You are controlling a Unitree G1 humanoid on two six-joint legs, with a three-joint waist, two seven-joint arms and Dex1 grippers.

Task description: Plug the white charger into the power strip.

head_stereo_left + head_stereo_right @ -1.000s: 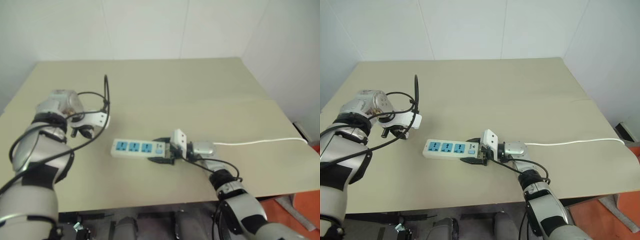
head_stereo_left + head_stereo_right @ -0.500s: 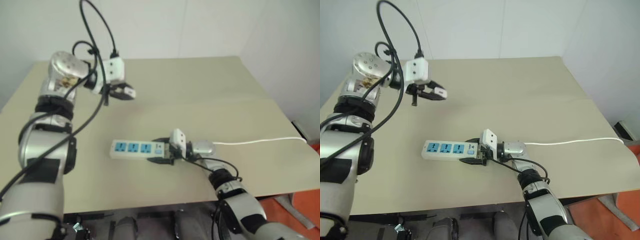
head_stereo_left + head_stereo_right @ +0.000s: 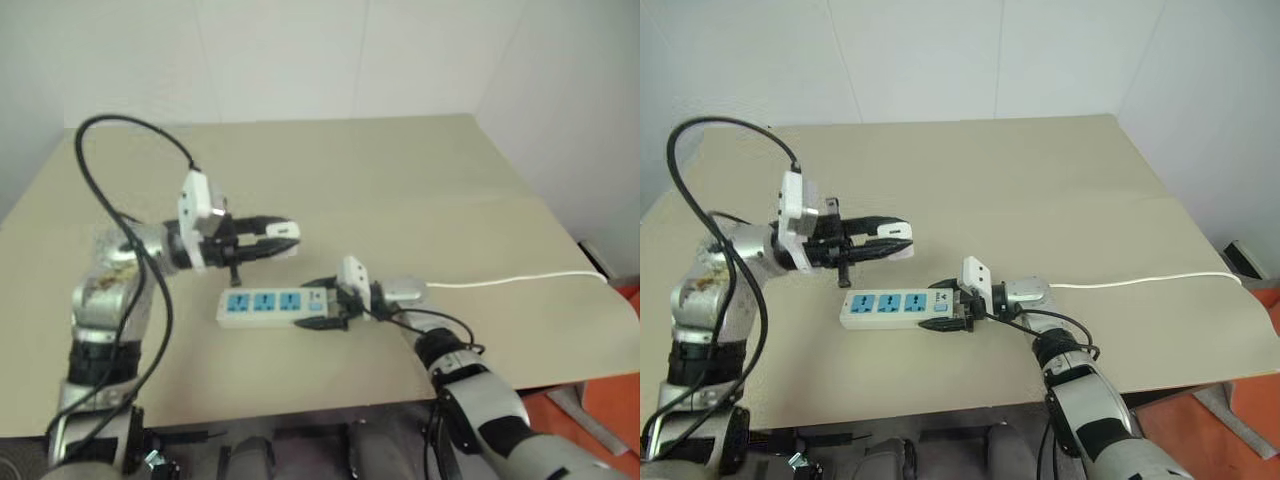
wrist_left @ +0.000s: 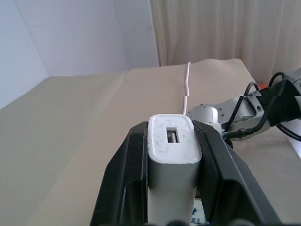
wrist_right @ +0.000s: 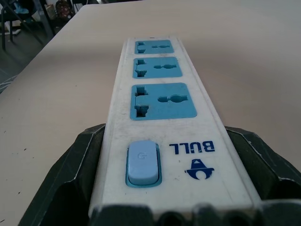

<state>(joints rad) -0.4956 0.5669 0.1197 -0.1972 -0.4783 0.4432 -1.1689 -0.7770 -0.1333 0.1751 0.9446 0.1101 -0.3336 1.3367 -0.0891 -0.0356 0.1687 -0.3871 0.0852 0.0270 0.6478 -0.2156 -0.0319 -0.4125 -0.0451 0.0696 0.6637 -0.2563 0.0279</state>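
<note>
Left wrist view has the white charger (image 4: 173,155) pinched between the two black fingers (image 4: 128,179) of the left gripper (image 4: 173,141), one finger pressed to each long side, its end face with a small slot turned toward the camera; beyond it lies the tan table (image 4: 70,141) and the thin white cord (image 4: 187,84) running off toward the far edge. In the head views the left gripper (image 3: 895,240) is held above the table, pointing level toward the robot's right, with the charger (image 3: 898,243) at its tip; it hangs over the tabletop just behind the power strip (image 3: 895,309) and clear of it. The power strip lies flat near the front edge of the table (image 3: 1040,190), its three blue sockets facing up; the right gripper (image 3: 950,308) straddles its switch end, one black finger along each long edge, clamped on the bar. The right wrist view looks down the power strip (image 5: 160,122), the grey-blue switch (image 5: 142,162) nearest, then the sockets in a row; the cord (image 3: 1150,281) is out of this view.
</note>
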